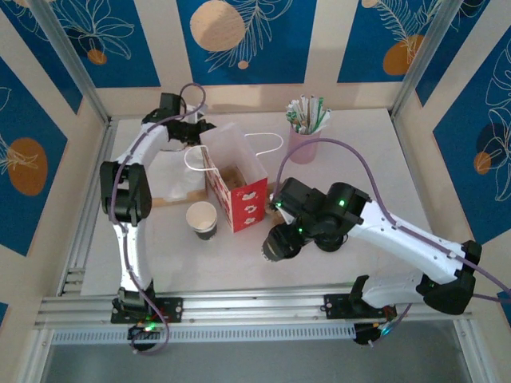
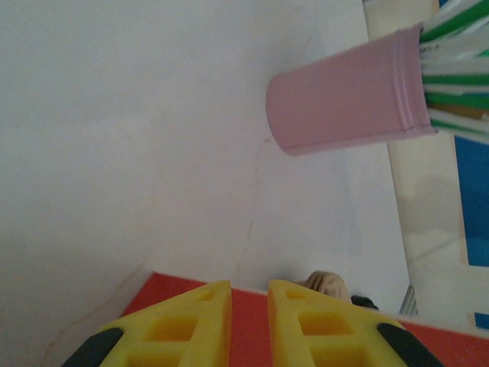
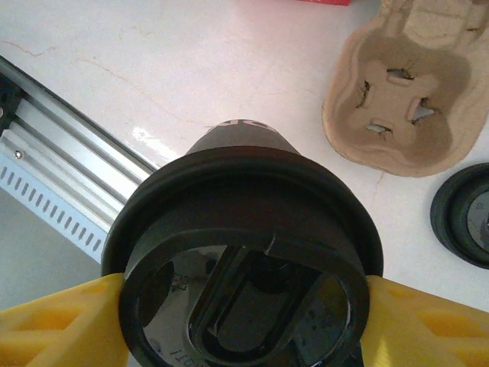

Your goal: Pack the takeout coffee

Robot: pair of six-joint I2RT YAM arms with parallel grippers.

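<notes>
The takeout coffee [image 1: 201, 219], an open off-white paper cup with a darker base, stands upright on the white table left of the red and white paper bag [image 1: 239, 199]. My left gripper [image 1: 198, 132] is at the bag's back left rim. In the left wrist view its yellow fingers [image 2: 191, 329] are nearly together in front of the red bag edge [image 2: 157, 286], so the left gripper [image 2: 248, 325] is nearly shut. My right gripper [image 1: 279, 239] hangs right of the bag, part open around a dark cup with a black lid [image 3: 244, 229]. That cup sits between its yellow fingers [image 3: 53, 329].
A pink cup of wrapped straws [image 1: 306, 136] stands at the back right and also appears in the left wrist view [image 2: 344, 99]. A cardboard cup carrier [image 3: 405, 84] and a loose black lid [image 3: 462, 214] lie on the table beneath my right gripper. The aluminium rail [image 3: 53, 145] runs along the near edge.
</notes>
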